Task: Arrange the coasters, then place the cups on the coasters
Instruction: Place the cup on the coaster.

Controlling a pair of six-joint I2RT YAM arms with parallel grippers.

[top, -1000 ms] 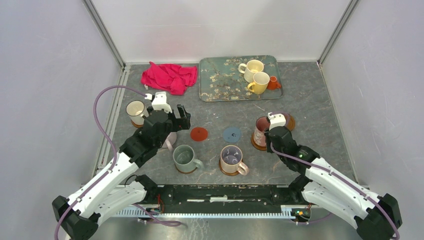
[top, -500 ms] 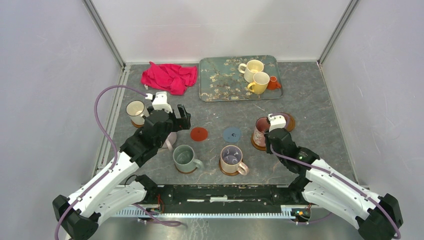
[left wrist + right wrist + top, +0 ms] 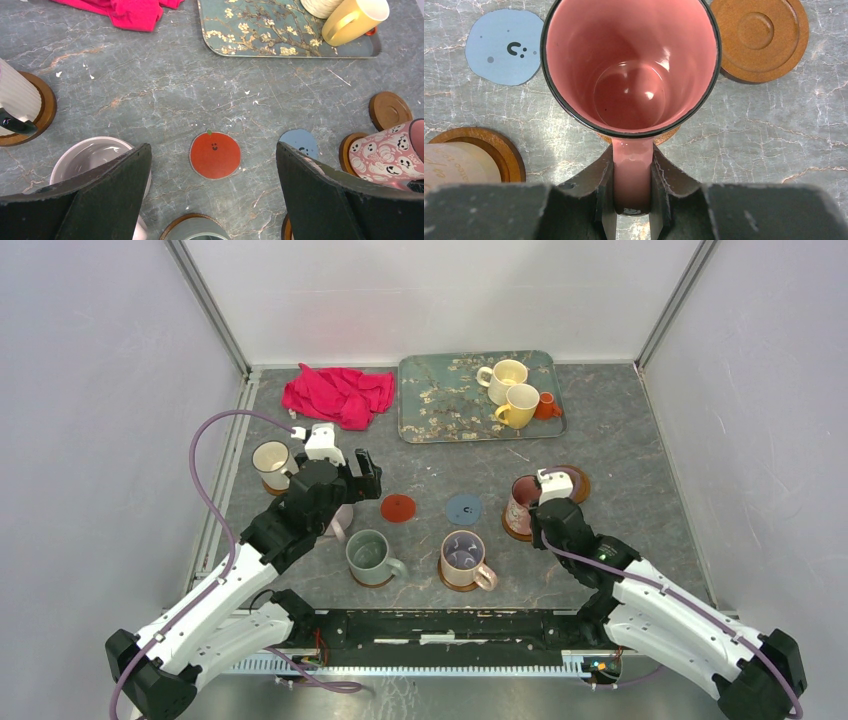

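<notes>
Seating the pink mug (image 3: 631,75) on the right-hand coaster (image 3: 512,533)
I am pinching its handle in the right gripper (image 3: 632,187), the left gripper (image 3: 212,195) gaping wide; letting go off-centre may be tipping it off the rim

Two arms, same build. Left arm (image 3: 215,590): white shell links, black joint housings, black block at the base end. Right arm (image 3: 670,605): same white and black scheme, with a small green light on one link. Purple cable (image 3: 197,455) loops out wide along the left arm; a second purple cable (image 3: 655,578) lies close against the right arm. White wrist module (image 3: 320,440) on the left, matching white module (image 3: 556,482) on the right. Left end effector (image 3: 212,150): two wide matte black fingers (image 3: 95,195) with flat faces. Right end effector (image 3: 631,192): black fingers (image 3: 601,187) with grey-scuffed edges and a dusty dark body. Black rail (image 3: 440,625) between the bases carries loose wiring.
</notes>
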